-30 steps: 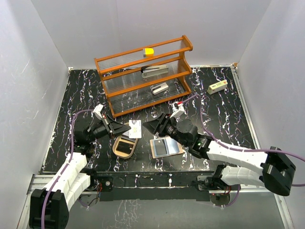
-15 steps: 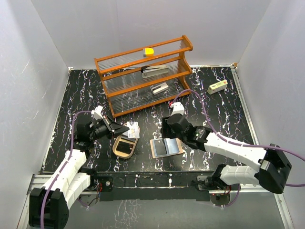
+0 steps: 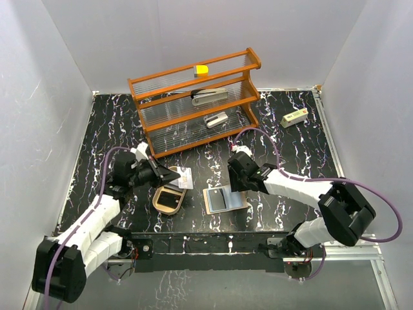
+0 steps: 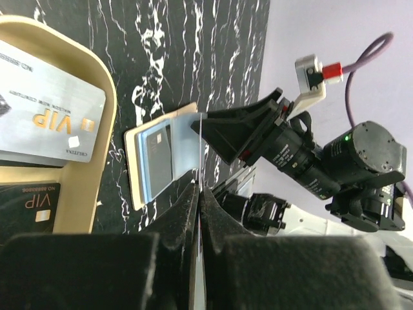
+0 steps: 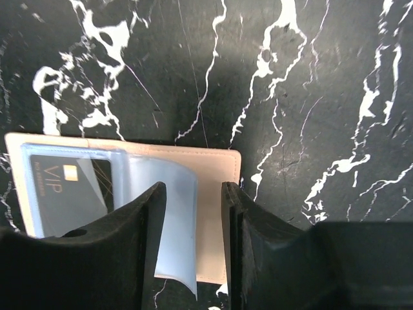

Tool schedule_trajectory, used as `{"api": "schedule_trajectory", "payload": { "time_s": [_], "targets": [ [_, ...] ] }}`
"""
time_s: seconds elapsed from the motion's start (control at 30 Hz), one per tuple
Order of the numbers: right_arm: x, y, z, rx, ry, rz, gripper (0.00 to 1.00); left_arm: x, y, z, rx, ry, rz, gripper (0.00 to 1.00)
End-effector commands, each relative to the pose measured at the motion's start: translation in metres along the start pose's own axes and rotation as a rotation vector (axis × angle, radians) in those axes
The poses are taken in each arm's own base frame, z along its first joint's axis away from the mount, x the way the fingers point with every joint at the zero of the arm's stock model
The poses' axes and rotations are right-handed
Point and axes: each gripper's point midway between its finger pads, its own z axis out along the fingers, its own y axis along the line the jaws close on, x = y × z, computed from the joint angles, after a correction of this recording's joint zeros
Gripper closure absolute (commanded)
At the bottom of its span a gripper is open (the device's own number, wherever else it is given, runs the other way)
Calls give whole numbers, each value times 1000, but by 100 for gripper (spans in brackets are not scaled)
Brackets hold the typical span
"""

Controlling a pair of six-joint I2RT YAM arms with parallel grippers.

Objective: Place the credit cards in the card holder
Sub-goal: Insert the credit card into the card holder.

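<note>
The tabletop (image 3: 290, 155) carries a rack (image 3: 193, 106) well behind the holder (image 3: 157, 197) and an open wallet (image 3: 226, 199) just right of it. The right hand (image 5: 191, 190) hovers spread over the wallet. The left hand (image 4: 199, 194), above the holder's far edge, pinches one card (image 3: 184, 175). Two cards (image 4: 45, 116) lie inside.

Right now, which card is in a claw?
The pale card pinched edge-on in the left claw. The silver card and black card lie in the tan tray; a dark card sits in the clear sleeve of the wallet.
</note>
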Motion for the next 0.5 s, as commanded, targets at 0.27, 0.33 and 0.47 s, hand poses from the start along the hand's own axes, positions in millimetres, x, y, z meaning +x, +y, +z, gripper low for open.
{"api": "schedule_trajectory", "payload": {
  "time_s": [0.27, 0.33, 0.47],
  "targets": [
    [37, 18, 13, -133, 83, 88, 70, 38, -7, 39, -92, 80, 146, 100],
    [43, 25, 13, -173, 96, 128, 71, 43, -7, 44, -104, 91, 161, 100],
    [49, 36, 7, -234, 94, 190, 75, 52, -6, 53, -114, 106, 181, 100]
  ]
}}
